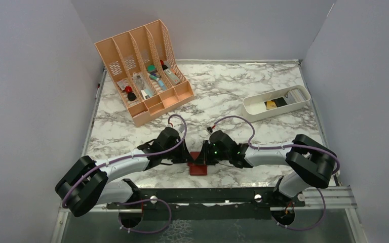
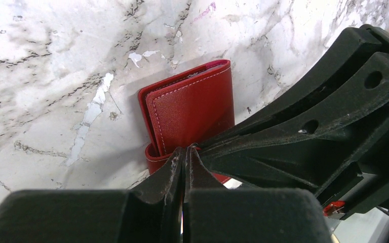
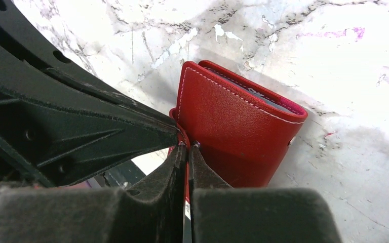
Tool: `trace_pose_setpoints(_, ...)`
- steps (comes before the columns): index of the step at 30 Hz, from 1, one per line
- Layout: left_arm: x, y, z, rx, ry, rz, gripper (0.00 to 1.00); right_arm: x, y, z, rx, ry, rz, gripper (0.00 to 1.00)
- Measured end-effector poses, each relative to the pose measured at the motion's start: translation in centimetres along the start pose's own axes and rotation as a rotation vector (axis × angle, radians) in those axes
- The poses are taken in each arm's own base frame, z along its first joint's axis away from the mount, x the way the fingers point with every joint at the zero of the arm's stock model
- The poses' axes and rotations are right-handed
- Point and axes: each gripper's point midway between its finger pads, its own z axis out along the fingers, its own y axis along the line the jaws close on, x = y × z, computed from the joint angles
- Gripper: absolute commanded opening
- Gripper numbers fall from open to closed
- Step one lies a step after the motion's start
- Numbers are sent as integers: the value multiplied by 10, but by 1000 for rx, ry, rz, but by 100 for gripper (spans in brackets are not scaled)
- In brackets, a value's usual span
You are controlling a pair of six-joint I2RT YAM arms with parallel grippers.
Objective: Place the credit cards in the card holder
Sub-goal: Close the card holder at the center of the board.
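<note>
The card holder point(image 1: 199, 169), a dark red folded wallet, lies on the marble table near the front edge between both grippers. My left gripper point(image 1: 190, 161) is shut, its tips point(image 2: 185, 150) pinching the wallet's point(image 2: 192, 114) near edge by the strap loop. My right gripper point(image 1: 206, 159) is shut, its tips point(image 3: 188, 146) clamped on a thin red flap of the wallet point(image 3: 238, 124). The two grippers touch tip to tip. A grey edge, perhaps a credit card point(image 3: 256, 94), shows inside the fold. No loose card lies beside the wallet.
A white oblong tray point(image 1: 304, 99) at the right back holds a dark flat item point(image 1: 279, 101) and a yellow one. A peach slotted organizer point(image 1: 144, 71) with small items stands at the back left. Grey walls close in both sides.
</note>
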Motion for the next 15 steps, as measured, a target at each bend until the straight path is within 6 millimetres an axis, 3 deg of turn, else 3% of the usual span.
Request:
trace_pose_setpoints(3,0,0,0,1,-1,1,3,-1,-2,0,14,-4,-1,1)
trace_pose_setpoints(15,-10,-3,-1,-21,-18,4,5,-7,-3,-3,41,-28,-13,1)
